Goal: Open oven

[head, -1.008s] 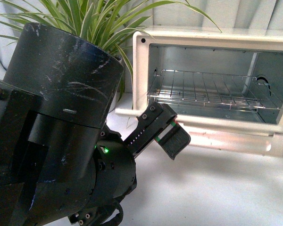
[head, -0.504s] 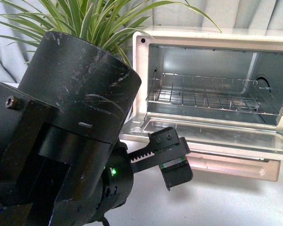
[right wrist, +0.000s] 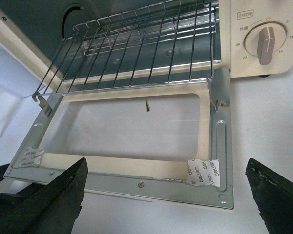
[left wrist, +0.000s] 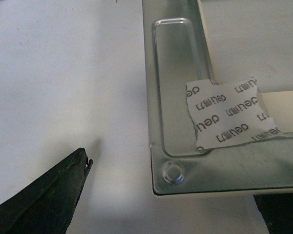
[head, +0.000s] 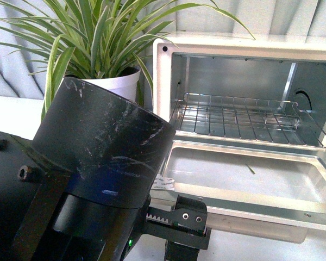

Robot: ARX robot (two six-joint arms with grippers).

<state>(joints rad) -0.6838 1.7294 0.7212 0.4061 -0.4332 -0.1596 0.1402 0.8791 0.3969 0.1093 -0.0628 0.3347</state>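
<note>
Oven (head: 163,81): stood on the table (head: 11,109) beside the plant (head: 98,32); rigid, likely heavy.
Door (head: 250,179): lay fully down; glass fragile, metal frame slick.
Handle (head: 271,228): likeliest hold, under the door's front edge.
Left gripper (left wrist: 171,195): fingers apart, at the door's corner.
Right gripper (right wrist: 166,165): fingers apart, empty.

Oven (head: 162,81) shell smooth glossy cream, door frame (right wrist: 136,184) and wire rack (head: 233,115) shiny metal, left arm casing (head: 103,147) scuffed matt black.
</note>
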